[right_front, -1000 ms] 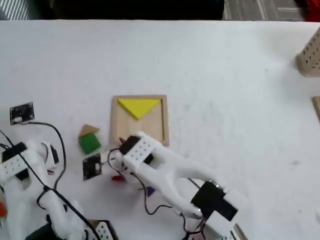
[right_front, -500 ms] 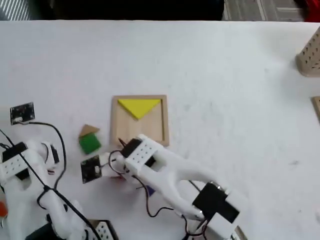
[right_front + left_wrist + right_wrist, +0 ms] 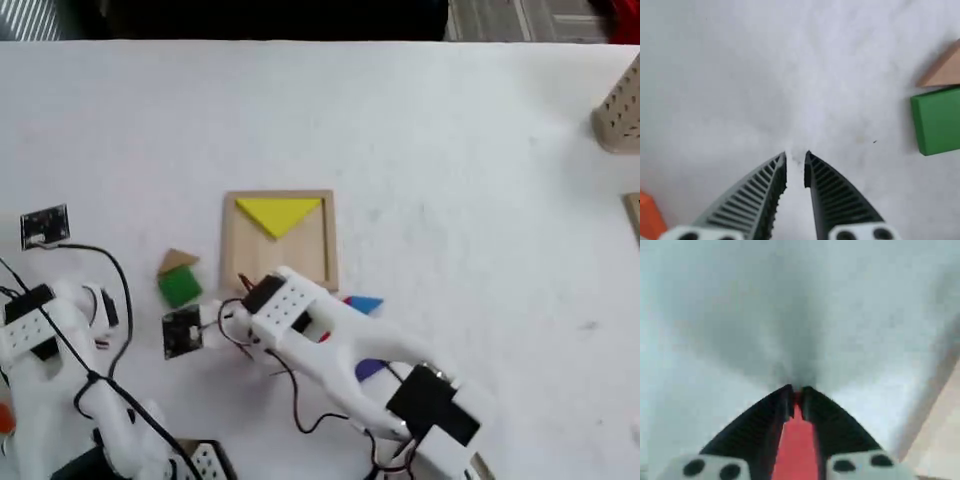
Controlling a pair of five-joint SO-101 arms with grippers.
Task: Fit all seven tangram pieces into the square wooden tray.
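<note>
The square wooden tray [image 3: 240, 262] lies mid-table with a yellow triangle [image 3: 278, 213] in its far part. My right gripper [image 3: 796, 390] is shut on a red piece [image 3: 797, 440], just above the white table beside the tray's edge [image 3: 940, 430]. In the high view that arm [image 3: 330, 350] stretches over the tray's near corner. A green square [image 3: 179, 287] and a tan triangle [image 3: 178, 260] lie left of the tray. My left gripper [image 3: 795, 155] is shut on nothing, low over bare table, with the green square [image 3: 939, 120] and tan triangle [image 3: 945, 72] off to one side.
A light blue piece [image 3: 362, 303] and a darker blue piece [image 3: 370, 368] lie by the right arm. An orange piece [image 3: 647, 220] sits close to the left gripper. Black camera modules [image 3: 44, 226] and cables lie at the left. A tan holder full of holes stands far right.
The right arm shifted a little. The red piece that lay on the table under it no longer shows there. Two blue pieces have come into sight on the arm's right side.
</note>
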